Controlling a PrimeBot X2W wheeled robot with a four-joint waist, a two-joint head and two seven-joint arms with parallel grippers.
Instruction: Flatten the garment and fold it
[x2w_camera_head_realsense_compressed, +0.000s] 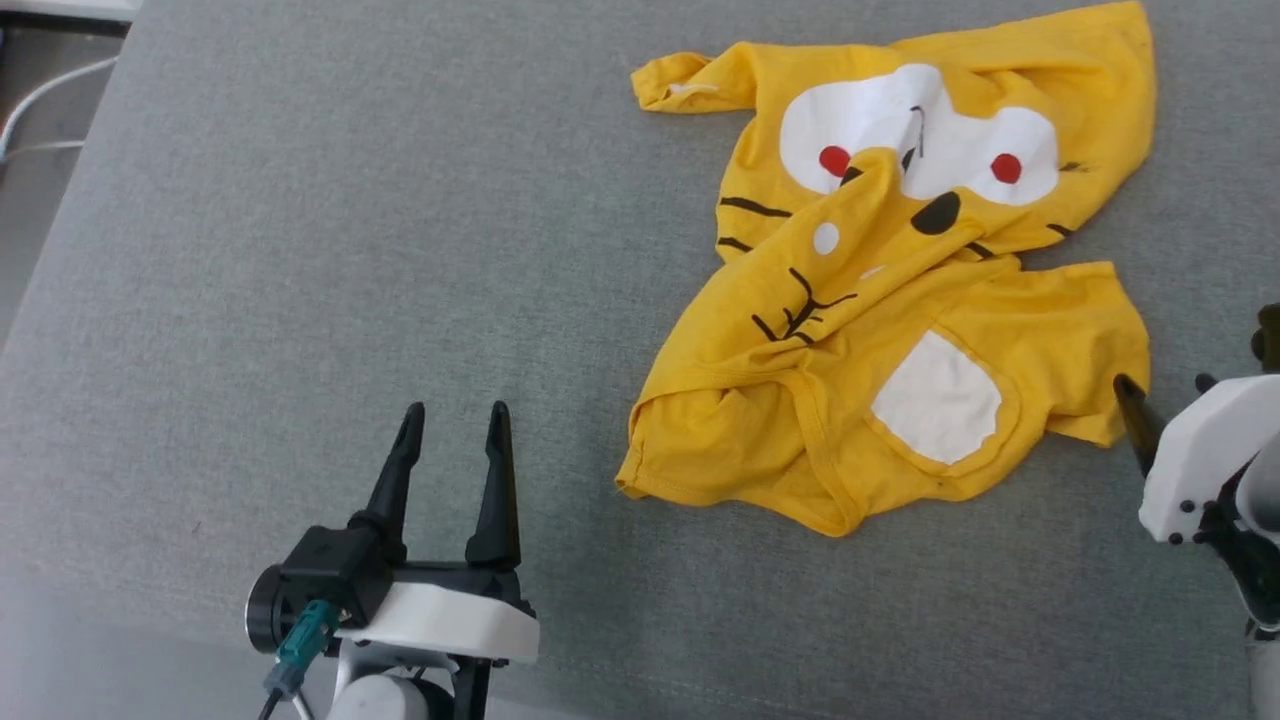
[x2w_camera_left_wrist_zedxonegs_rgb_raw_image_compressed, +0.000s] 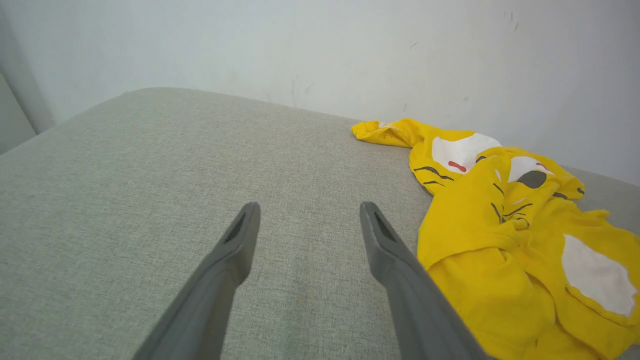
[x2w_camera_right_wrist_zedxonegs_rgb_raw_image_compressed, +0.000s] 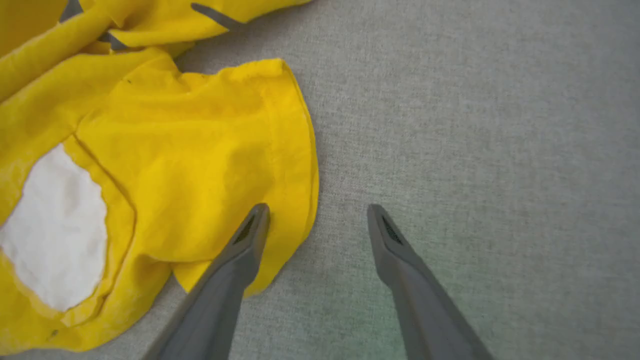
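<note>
Up close, right gripper (x2w_camera_right_wrist_zedxonegs_rgb_raw_image_compressed: 317, 209) spread, perhaps touching garment (x2w_camera_right_wrist_zedxonegs_rgb_raw_image_compressed: 200, 150) sleeve; left gripper (x2w_camera_head_realsense_compressed: 456, 408) spread, apart.

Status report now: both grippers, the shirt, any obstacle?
Left gripper open, apart from T-shirt. Right gripper open, one finger over its edge. T-shirt crumpled, not flattened. No obstacle seen.

No text, number, brand or sign can be read in any view. The garment (x2w_camera_head_realsense_compressed: 900, 330) bears only a cartoon face print of white patches, black strokes and red dots, with no letters among them. A small pale strip (x2w_camera_head_realsense_compressed: 692, 90) at the garment's 10 o'clock end may be a label, but it is too small to read.
</note>
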